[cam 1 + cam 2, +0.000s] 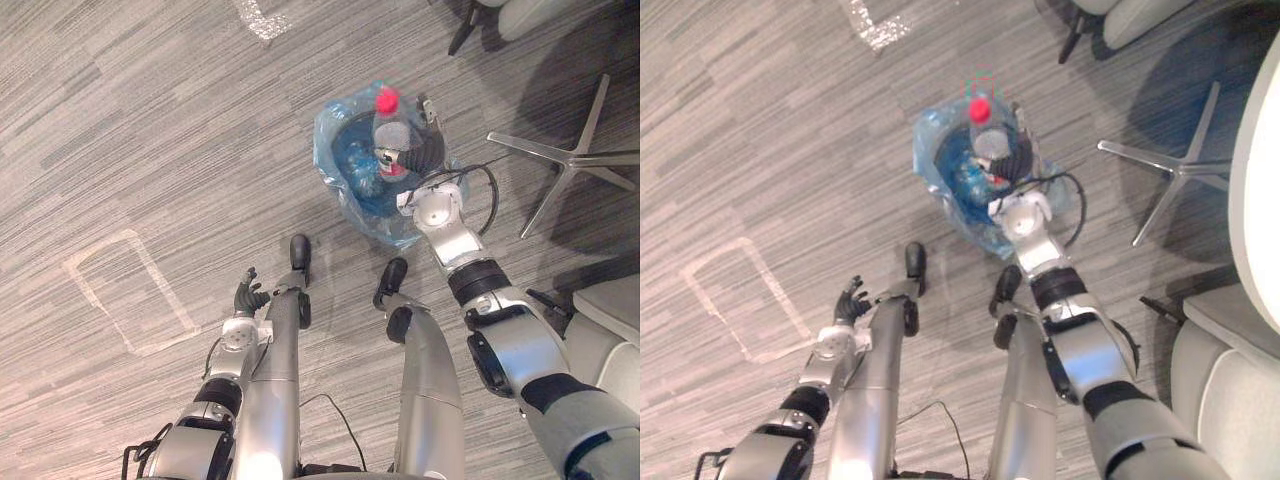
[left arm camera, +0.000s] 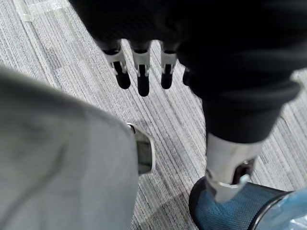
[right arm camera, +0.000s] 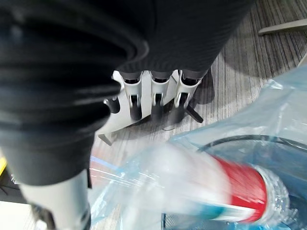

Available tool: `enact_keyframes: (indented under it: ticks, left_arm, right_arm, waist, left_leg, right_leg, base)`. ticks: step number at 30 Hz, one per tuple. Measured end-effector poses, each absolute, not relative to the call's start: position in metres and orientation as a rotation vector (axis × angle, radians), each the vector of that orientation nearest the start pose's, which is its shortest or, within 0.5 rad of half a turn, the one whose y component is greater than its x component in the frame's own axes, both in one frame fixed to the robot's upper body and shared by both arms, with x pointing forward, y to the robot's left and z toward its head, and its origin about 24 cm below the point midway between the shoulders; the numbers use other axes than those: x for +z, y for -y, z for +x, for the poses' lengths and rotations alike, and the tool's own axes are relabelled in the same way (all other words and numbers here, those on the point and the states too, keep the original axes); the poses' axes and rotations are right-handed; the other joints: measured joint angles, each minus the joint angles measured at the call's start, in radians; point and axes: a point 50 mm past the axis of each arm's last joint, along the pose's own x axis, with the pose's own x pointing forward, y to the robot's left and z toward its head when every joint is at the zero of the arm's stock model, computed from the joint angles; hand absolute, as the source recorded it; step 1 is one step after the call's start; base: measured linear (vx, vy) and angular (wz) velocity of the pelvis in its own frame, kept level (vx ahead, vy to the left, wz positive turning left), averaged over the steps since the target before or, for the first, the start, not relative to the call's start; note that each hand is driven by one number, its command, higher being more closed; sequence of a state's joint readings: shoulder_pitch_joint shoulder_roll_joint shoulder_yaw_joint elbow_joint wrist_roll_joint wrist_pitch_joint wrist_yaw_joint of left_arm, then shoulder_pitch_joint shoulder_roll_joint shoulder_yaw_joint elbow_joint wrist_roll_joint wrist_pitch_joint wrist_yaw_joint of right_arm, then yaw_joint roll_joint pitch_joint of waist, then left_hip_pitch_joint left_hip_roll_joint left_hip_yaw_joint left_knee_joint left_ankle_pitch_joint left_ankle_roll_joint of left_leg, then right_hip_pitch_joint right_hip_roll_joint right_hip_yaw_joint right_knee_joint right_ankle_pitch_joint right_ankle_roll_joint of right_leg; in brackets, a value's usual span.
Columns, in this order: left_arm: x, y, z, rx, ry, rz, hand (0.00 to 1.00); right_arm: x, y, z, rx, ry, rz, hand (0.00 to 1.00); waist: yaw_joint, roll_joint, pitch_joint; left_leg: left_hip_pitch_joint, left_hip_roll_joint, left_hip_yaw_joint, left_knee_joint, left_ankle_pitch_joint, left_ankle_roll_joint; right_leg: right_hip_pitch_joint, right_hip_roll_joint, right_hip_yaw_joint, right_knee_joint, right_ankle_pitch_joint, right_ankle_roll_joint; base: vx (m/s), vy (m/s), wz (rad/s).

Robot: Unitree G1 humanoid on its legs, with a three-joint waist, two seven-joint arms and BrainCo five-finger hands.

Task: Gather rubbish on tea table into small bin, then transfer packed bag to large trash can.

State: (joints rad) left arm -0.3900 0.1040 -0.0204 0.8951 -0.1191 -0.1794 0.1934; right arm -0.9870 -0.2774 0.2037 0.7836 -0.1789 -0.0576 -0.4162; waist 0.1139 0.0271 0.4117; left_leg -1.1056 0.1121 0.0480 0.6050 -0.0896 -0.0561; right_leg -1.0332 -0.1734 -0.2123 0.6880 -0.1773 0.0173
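Now you're on the dropping step: your right hand (image 1: 418,148) hangs over the small bin (image 1: 372,215), fingers straight, with the bottle (image 1: 388,125) at the bag's mouth. Your left hand (image 1: 248,294) idles, fingers relaxed. Next, confirm the bottle lands inside.

The floor (image 1: 120,120) is grey carpet, a matt, rough weave in fine stripes, with glossy clear tape (image 1: 165,280) stuck at the top. The bag (image 1: 335,135) is thin blue plastic, translucent, crinkled and shiny. Inside it, the bottle (image 1: 390,128) is clear glossy plastic with a red cap (image 1: 387,98). The bin (image 2: 225,218) wall is dark mesh. The chair base (image 1: 575,155) at right is smooth bright metal. The right robot hand (image 3: 153,96) has silver fingers under a matt black ribbed cover.
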Motion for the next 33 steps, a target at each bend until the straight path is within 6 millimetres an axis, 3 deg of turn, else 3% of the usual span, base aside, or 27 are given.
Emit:
enact_keyframes:
  ticks: [4, 16, 21, 26, 27, 33]
  left_arm:
    - [-0.035, -0.169, 0.298, 0.167, -0.335, 0.059, 0.0]
    - [-0.035, -0.168, 0.299, 0.162, -0.334, 0.075, 0.0]
    - [-0.025, -0.153, 0.313, 0.133, -0.321, 0.057, 0.0]
    - [-0.006, -0.135, 0.331, 0.093, -0.271, 0.04, 0.0]
    - [-0.002, -0.132, 0.335, 0.085, -0.261, 0.036, 0.0]
    - [0.004, -0.126, 0.339, 0.08, -0.248, 0.012, 0.0]
  right_arm:
    - [0.192, 0.14, 0.399, -0.247, 0.392, -0.593, 0.0]
    - [0.143, 0.122, 0.388, -0.143, 0.345, -0.87, 0.0]
    - [0.107, 0.117, 0.388, -0.077, 0.203, -0.962, 0.0]
    - [0.095, 0.109, 0.39, -0.041, 0.125, -1.006, 0.0]
    - [0.095, 0.109, 0.392, -0.042, 0.112, -1.024, 1.0]
    - [0.093, 0.111, 0.396, -0.044, 0.032, -0.992, 1.0]
  waist:
    - [0.0, -0.001, -0.002]
    - [-0.004, -0.012, -0.013]
    - [-0.009, -0.013, -0.014]
    - [-0.019, -0.026, -0.025]
    - [-0.021, -0.026, -0.025]
    - [-0.026, -0.026, -0.025]
  left_leg:
    - [0.006, 0.001, 0.002, -0.003, 0.002, -0.001]
    - [0.007, 0.004, 0.003, -0.007, 0.008, 0.0]
    - [-0.003, 0.003, -0.003, -0.014, 0.01, -0.002]
    - [-0.059, -0.001, -0.006, -0.035, 0.039, -0.008]
    - [-0.072, -0.001, -0.006, -0.04, 0.048, -0.008]
    - [-0.096, -0.003, -0.007, -0.069, 0.07, -0.014]
  right_leg:
    - [0.0, 0.001, 0.004, 0.006, -0.002, -0.002]
    - [0.001, 0.003, 0.005, 0.007, -0.001, -0.002]
    - [0.0, 0.003, -0.005, -0.002, -0.001, -0.002]
    - [-0.062, 0.001, -0.012, -0.003, 0.004, -0.009]
    - [-0.076, 0.0, -0.015, 0.0, 0.004, -0.01]
    - [-0.118, -0.008, -0.017, 0.028, -0.007, -0.024]
  base:
    - [0.0, 0.0, 0.0]
    - [0.0, 0.0, 0.0]
    - [0.0, 0.0, 0.04]
    - [0.0, 0.002, 0.06]
    - [0.0, -0.001, 0.13]
    - [-0.02, -0.016, 0.1]
